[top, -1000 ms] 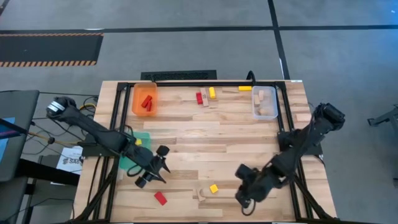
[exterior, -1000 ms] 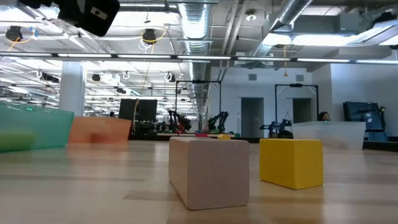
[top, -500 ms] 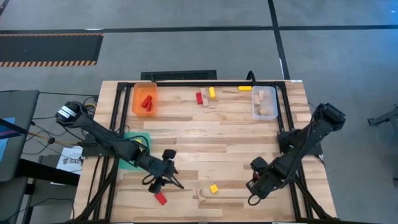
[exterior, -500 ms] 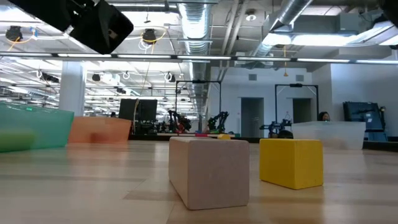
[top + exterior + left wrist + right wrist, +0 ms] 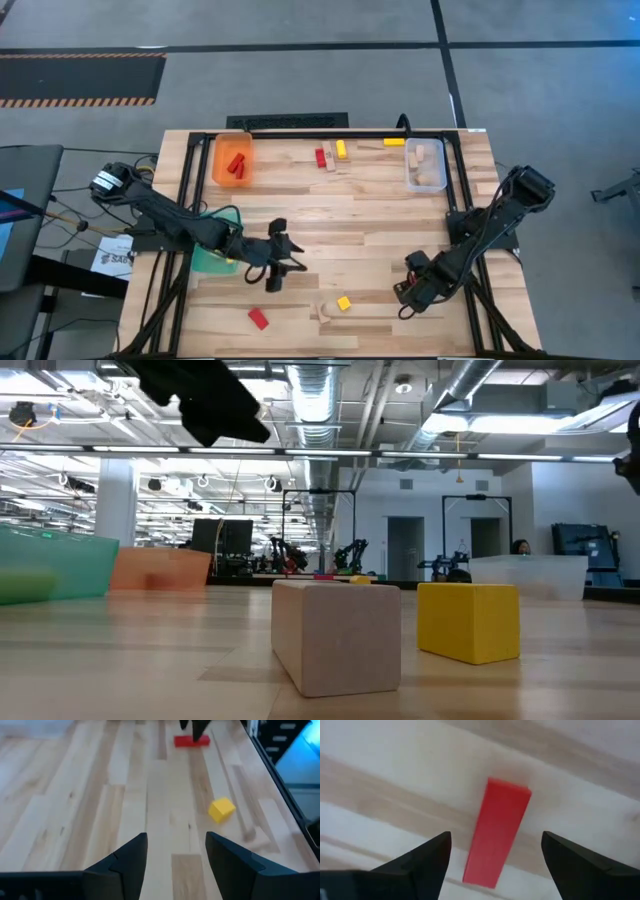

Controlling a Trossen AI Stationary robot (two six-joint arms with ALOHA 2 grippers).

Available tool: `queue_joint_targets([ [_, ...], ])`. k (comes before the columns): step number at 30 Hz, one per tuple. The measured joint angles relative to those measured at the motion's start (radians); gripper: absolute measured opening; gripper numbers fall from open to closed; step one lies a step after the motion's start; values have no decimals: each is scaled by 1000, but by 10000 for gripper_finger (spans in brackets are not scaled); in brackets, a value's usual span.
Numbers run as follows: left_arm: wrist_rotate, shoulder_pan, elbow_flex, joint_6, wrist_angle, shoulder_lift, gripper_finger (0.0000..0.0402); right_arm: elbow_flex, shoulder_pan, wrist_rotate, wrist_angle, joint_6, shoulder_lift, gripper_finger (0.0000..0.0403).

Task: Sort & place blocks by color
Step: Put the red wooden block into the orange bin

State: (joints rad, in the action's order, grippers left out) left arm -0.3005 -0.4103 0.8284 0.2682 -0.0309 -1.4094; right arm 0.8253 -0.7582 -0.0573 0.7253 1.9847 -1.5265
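A red bar [image 5: 496,837] lies flat on the table near its front right; it also shows in the left wrist view [image 5: 191,740]. My right gripper [image 5: 495,840] [image 5: 405,295] points down over it, open, one finger standing off each long side. My left gripper [image 5: 176,837] [image 5: 285,268] hovers open and empty over the table's middle left. Between the two arms lie a yellow cube [image 5: 344,302] [image 5: 468,620], a pale wood block [image 5: 325,312] [image 5: 335,635] and another red block [image 5: 259,318].
At the far edge stand an orange bin [image 5: 232,160] with red blocks and a clear bin [image 5: 425,165] with wood blocks. A teal bin [image 5: 213,255] sits under the left arm. Red [image 5: 321,157], yellow [image 5: 341,149] and wood blocks lie between the far bins, with a yellow bar [image 5: 394,142].
My right gripper has sunk toward the table and shifted a little toward its right edge while turning. My left gripper has swung toward the table's right, away from the teal bin, and has rolled. No block has moved.
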Motion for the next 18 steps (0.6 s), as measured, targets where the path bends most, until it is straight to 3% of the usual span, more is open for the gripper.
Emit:
queue_joint_targets([
  [8, -9, 52, 0, 17, 76, 0, 188, 0, -1, 24, -29, 50, -53, 309],
  [12, -126, 62, -1, 49, 33, 15, 188, 6, -4, -18, -95, 51, -127, 305],
  [15, -257, 62, -1, 101, -43, 51, 188, 45, -12, -20, -55, 68, -179, 303],
  [18, -307, 69, -1, 123, -148, 106, 188, 97, -16, -23, 3, 72, -208, 285],
])
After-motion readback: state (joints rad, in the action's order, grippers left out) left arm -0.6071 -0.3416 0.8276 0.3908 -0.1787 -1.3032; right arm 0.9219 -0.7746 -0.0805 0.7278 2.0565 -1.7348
